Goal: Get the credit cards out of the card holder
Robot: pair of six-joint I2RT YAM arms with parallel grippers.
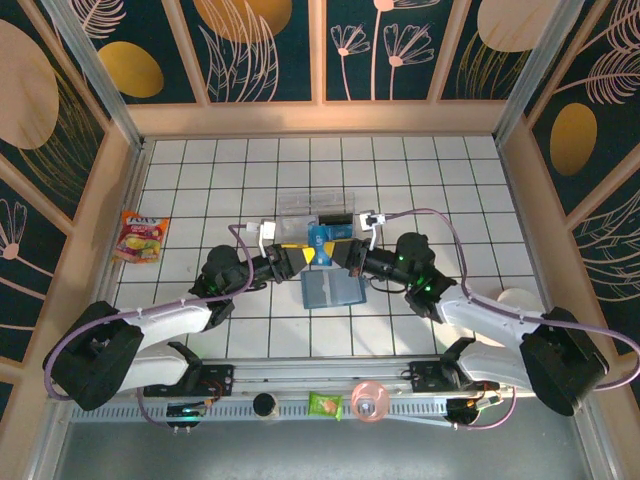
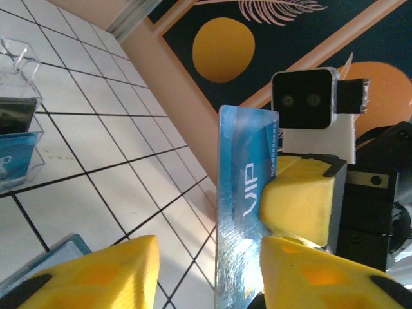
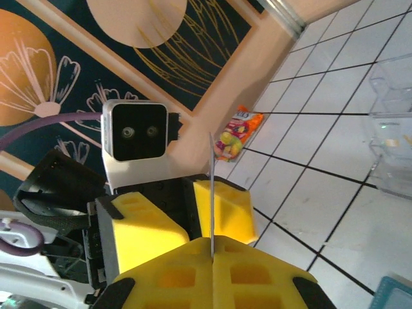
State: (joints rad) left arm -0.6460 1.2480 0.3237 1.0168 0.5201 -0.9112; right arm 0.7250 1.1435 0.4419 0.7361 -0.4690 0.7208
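A bright blue credit card (image 1: 321, 250) marked VIP (image 2: 248, 206) hangs upright in the air between the two arms. My right gripper (image 1: 345, 255) is shut on it; in the right wrist view the card shows edge-on (image 3: 212, 187), pinched between the yellow pads (image 3: 257, 277) of that gripper (image 3: 212, 248). My left gripper (image 1: 300, 256) is open around the same card, its fingers (image 2: 96, 277) standing wide apart, with the card close to the right-hand one. The teal card holder (image 1: 332, 291) lies opened flat on the tiles just below the grippers.
A clear plastic tray (image 1: 315, 210) stands just beyond the grippers; it holds a black rectangle (image 2: 16, 116) and a flat blue piece (image 2: 16, 158). A snack packet (image 1: 140, 237) lies at the left. A green packet (image 1: 325, 404) and a pink round thing (image 1: 368, 400) sit on the near rail.
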